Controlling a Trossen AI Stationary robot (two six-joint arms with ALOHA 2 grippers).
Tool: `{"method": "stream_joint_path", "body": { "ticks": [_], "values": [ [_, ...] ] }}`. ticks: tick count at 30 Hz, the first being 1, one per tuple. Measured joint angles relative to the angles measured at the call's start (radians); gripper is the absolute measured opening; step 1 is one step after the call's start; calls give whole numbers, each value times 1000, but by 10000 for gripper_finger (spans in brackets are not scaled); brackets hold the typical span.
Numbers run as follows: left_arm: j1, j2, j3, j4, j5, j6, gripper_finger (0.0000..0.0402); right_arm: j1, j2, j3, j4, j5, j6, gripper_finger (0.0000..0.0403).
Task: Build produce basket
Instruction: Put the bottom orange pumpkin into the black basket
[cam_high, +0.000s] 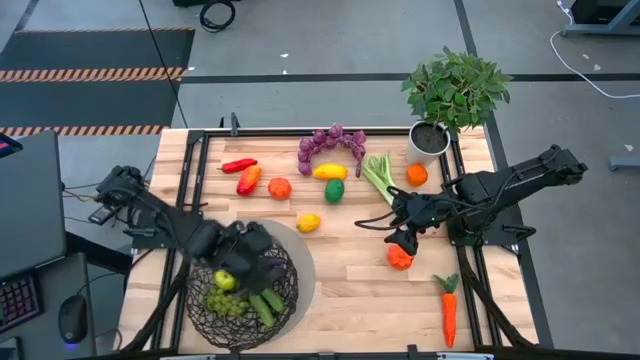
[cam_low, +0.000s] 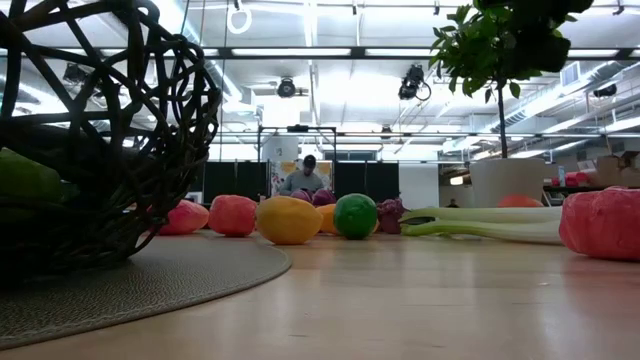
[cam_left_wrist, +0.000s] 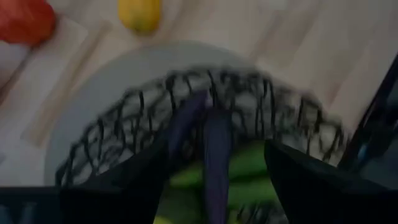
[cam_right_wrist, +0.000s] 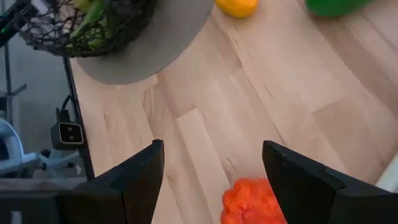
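Observation:
The dark wire basket (cam_high: 245, 292) stands on a round grey mat (cam_high: 300, 245) at the near left. It holds a green apple (cam_high: 225, 280), green grapes and cucumbers (cam_high: 265, 305). My left gripper (cam_high: 250, 255) is open over the basket's far side. In the left wrist view (cam_left_wrist: 216, 146) a blurred purple eggplant (cam_left_wrist: 214, 165) shows between its fingers, over the cucumbers; I cannot tell whether it touches them. My right gripper (cam_high: 403, 240) is open high above an orange pepper (cam_high: 400, 258) that lies on the table, and in the right wrist view (cam_right_wrist: 212, 149) its fingers stand on either side of that pepper (cam_right_wrist: 252, 202).
Loose produce lies across the far half of the table: purple grapes (cam_high: 335, 140), celery (cam_high: 378, 175), an orange (cam_high: 417, 173), lemons (cam_high: 309, 222), a tomato (cam_high: 279, 187) and red peppers (cam_high: 240, 165). A carrot (cam_high: 449, 305) lies near right. A potted plant (cam_high: 430, 138) stands far right.

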Motion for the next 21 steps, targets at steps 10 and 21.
{"method": "stream_joint_path", "body": {
  "ticks": [10, 21],
  "values": [
    [224, 3, 0, 493, -26, 297, 241, 70, 2, -13, -175, -1, 147, 274],
    [374, 3, 0, 614, 11, 421, 247, 220, 2, -128, -136, 42, 434, 320]
  ]
}}
